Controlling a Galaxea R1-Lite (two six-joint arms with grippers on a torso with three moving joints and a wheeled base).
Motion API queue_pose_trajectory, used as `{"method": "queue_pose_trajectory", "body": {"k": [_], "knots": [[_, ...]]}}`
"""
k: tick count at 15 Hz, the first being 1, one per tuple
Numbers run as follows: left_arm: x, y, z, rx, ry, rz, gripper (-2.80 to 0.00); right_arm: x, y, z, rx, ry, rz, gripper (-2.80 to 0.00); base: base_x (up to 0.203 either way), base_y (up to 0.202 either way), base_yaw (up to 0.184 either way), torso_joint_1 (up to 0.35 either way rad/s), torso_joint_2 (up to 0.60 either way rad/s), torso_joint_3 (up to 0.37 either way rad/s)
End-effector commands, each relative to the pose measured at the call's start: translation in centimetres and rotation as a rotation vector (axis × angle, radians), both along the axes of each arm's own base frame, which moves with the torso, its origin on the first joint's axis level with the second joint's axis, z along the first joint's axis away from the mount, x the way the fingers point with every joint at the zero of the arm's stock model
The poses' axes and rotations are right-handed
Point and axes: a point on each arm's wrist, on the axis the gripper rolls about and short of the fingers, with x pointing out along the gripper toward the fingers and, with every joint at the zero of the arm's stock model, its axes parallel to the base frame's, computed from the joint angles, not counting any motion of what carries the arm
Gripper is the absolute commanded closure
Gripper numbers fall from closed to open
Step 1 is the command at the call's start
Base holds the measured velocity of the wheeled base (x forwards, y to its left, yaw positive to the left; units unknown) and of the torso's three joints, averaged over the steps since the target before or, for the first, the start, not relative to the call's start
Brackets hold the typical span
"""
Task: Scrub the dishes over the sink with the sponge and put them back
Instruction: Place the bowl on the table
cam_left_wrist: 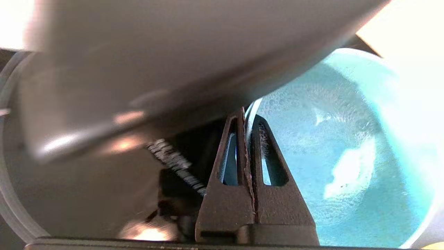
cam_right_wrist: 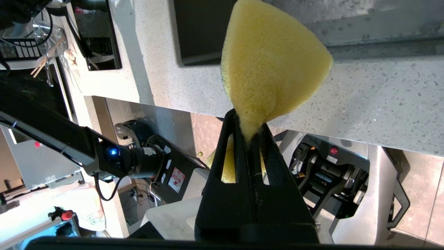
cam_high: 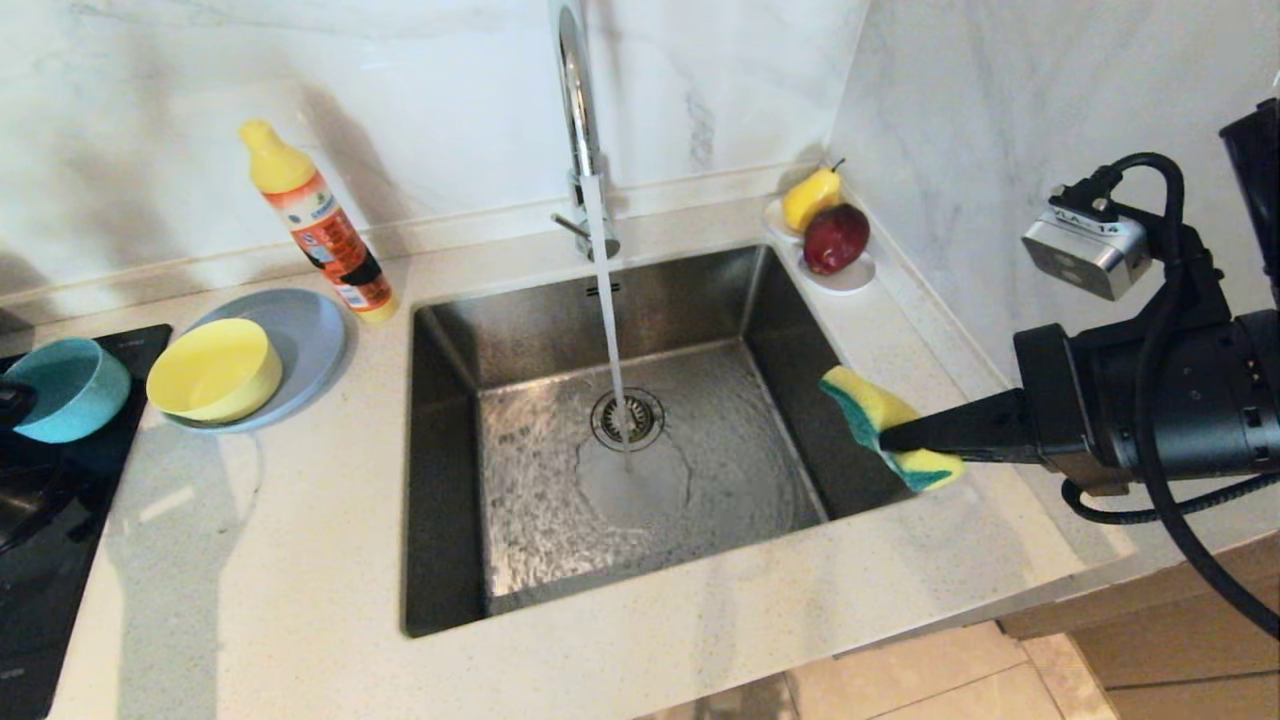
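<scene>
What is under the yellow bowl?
The yellow bowl sits on the grey-blue plate, on its left part. The plate's rim shows around it; the patch under the bowl is hidden.

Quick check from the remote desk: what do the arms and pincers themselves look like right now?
The right arm is matte black and blocky, with thick black cables looping around it and a small silver-grey camera box mounted on top. Both pincers, left and right, have black tapered fingers with long slotted cut-outs. The left arm barely shows at the head view's edge.
</scene>
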Motion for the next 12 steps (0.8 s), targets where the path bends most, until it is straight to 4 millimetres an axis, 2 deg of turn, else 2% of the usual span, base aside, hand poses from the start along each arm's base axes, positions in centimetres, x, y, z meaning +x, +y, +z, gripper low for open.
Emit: {"method": "queue_pose_trajectory", "body": {"k": [1,4,7,12], "knots": [[1.1,0.1,0.2,-0.007,-0.016,-0.004,0.00,-0.3,-0.2,0.2,0.007,-0.006,0.002,0.00,0.000,0.000,0.000,0.000,0.00,0.000],[1.7,0.7,-0.1,-0.026,-0.006,0.020,0.00,-0.2,-0.1,0.1,0.004,-0.002,0.002,0.00,0.000,0.000,0.000,0.000,0.00,0.000],[2.3,1.3,2.0,-0.015,-0.016,0.051,0.00,0.0,0.0,0.0,0.000,0.002,0.002,0.00,0.000,0.000,0.000,0.010,0.00,0.002],[1.9,0.9,3.0,-0.027,-0.002,0.054,0.00,-0.3,-0.2,0.3,0.006,-0.008,0.002,0.00,0.000,0.000,0.000,0.000,0.00,0.000]]}}
